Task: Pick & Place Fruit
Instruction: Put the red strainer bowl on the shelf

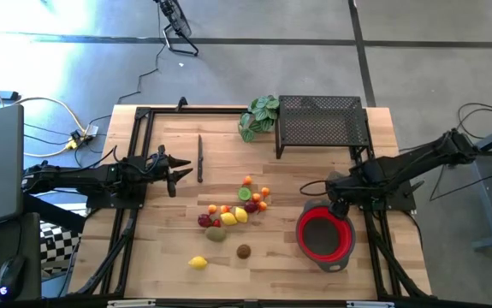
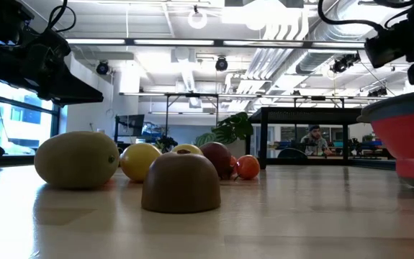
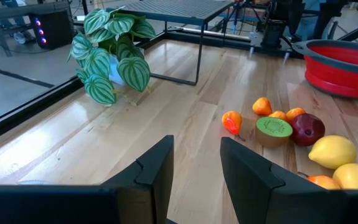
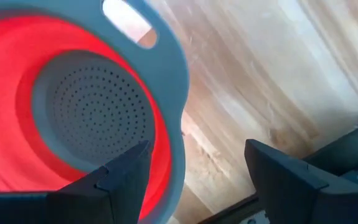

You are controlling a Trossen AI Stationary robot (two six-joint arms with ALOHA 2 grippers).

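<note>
Fruit point(image 1: 234, 211) lies in a loose cluster at the centre of the high view, with one yellow piece point(image 1: 198, 263) and one brown piece point(image 1: 243, 251) lower down. Right gripper point(image 1: 338, 205), fingers spread and empty, hangs at the upper right rim of the red bowl point(image 1: 325, 255). Left gripper point(image 1: 180, 170), also spread and empty, waits at centre left.

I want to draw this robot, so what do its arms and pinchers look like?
Draw two dark, nearly black arms built from jointed segments. The left end effector and the right end effector each end in two flat, blocky black fingers, plain with no markings. Black frame rails run beneath the arms.
</note>
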